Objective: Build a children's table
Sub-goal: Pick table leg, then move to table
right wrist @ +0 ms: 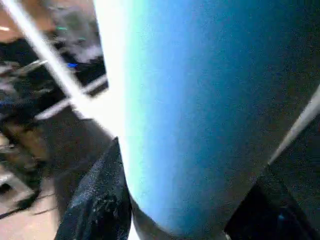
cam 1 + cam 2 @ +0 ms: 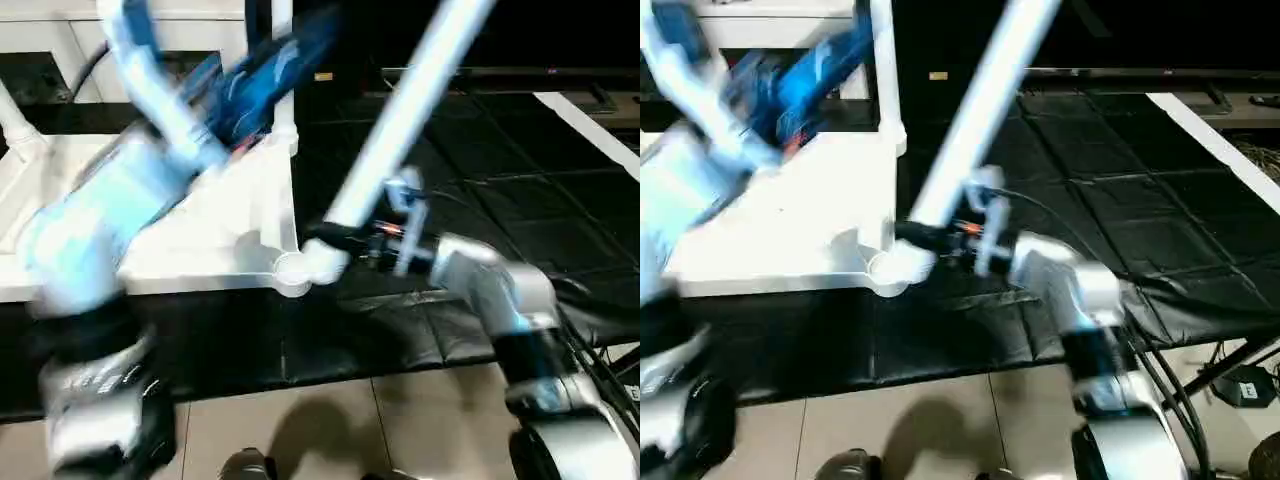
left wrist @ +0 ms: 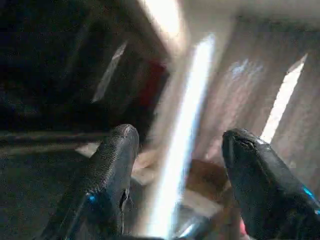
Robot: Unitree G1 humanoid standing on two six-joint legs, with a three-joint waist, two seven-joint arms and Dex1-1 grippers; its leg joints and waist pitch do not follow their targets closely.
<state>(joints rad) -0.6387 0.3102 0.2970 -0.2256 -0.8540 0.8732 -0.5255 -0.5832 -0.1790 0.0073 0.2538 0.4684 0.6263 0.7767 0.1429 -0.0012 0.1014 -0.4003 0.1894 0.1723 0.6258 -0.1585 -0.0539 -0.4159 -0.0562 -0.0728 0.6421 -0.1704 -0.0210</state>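
Mostly blurred left arm (image 2: 110,210), leg (image 2: 400,120) cut off.

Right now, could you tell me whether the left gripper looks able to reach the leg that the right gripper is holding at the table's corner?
Probably yes: the left gripper is open and empty, and the tilted leg has long bare stretches above the right gripper.

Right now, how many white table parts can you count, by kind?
Tabletop: 1
Legs: 3 (held leg in the right gripper, far-corner leg and left-edge leg standing on the top)
Total: 4
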